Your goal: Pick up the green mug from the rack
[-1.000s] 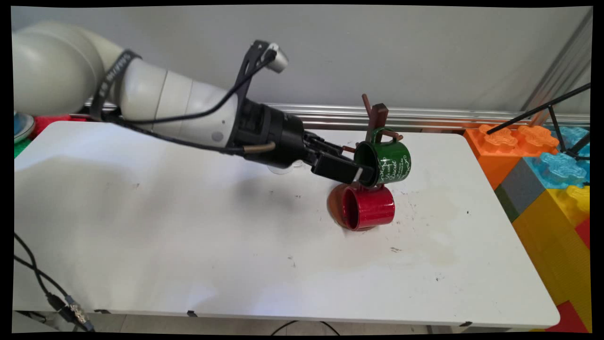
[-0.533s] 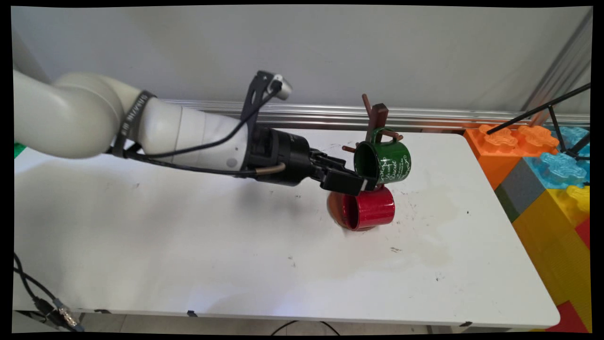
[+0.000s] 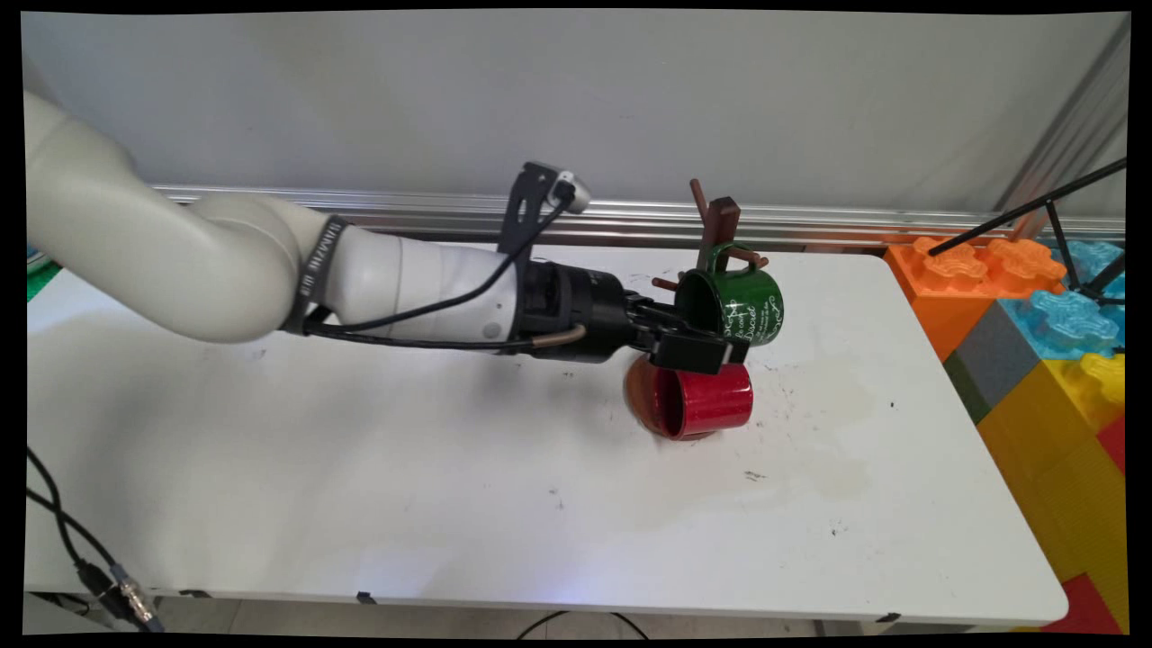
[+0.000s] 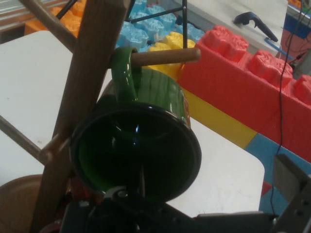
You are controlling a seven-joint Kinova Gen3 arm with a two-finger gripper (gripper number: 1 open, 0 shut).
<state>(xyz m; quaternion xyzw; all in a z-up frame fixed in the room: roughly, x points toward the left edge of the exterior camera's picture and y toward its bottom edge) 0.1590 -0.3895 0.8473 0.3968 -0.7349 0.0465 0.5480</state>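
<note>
Claw [image 3: 717, 353] spread wide, just in front of green enamel mug [image 3: 740, 306] hung by handle on wooden mug tree [image 3: 716, 229], red mug [image 3: 705, 401] directly beneath.

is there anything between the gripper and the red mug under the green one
Nothing visible lies between them. The gripper sits well above the red mug, at the open mouth of the green mug hanging on the wooden rack. Whether it touches either mug cannot be told.

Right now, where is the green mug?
In the main view, the green mug hangs by its handle on a peg of the wooden mug tree, right of centre, directly above the red mug.
</note>
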